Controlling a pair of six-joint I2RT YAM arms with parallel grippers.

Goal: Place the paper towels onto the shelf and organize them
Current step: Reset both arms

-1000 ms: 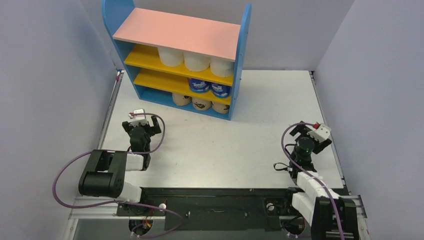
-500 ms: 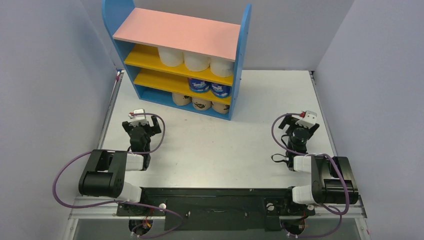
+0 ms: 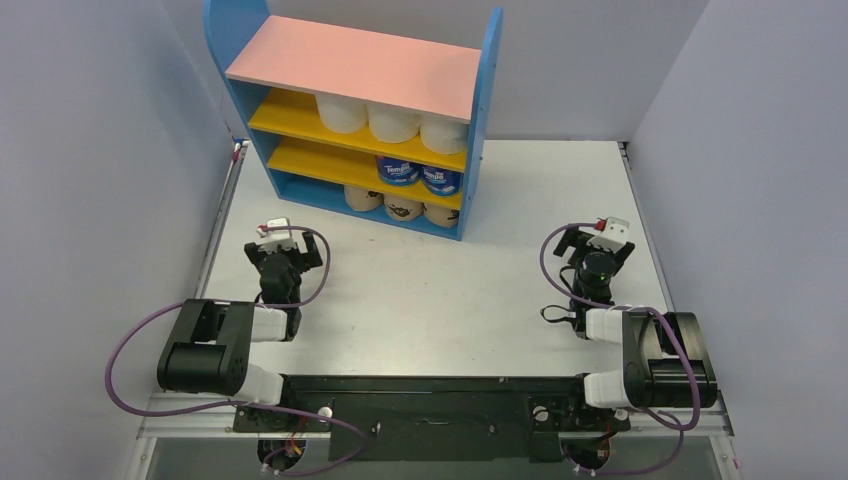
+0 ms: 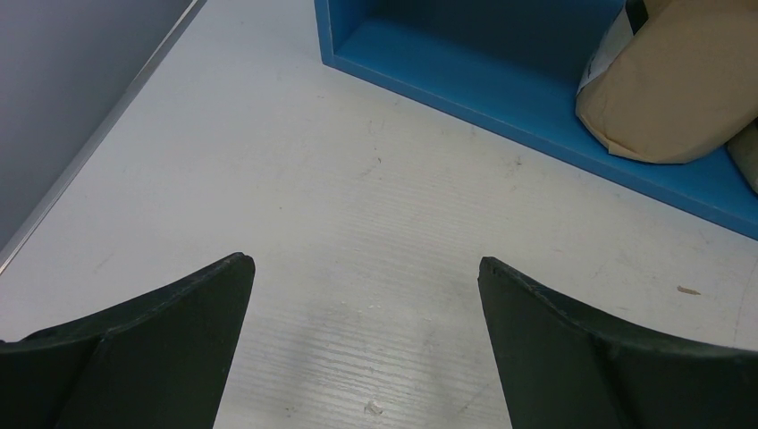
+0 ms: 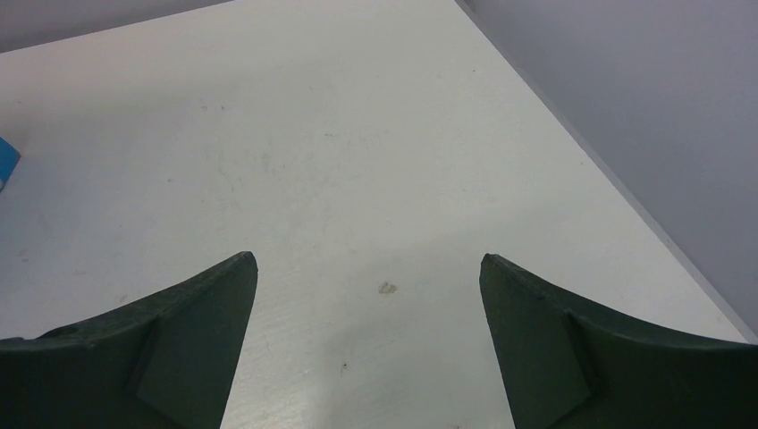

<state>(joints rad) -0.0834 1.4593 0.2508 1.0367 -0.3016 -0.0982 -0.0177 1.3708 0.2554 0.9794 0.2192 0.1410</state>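
Overhead looks down; wrist views (close, low) share the table (image 3: 500, 285).

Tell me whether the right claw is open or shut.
Open: the right claw has its fingers wide apart, with only table between them.

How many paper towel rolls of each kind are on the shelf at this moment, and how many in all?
White rolls: 3
Blue-wrapped rolls: 2
Tan printed rolls: 3
Total: 8, all on the shelf; none lies on the table.
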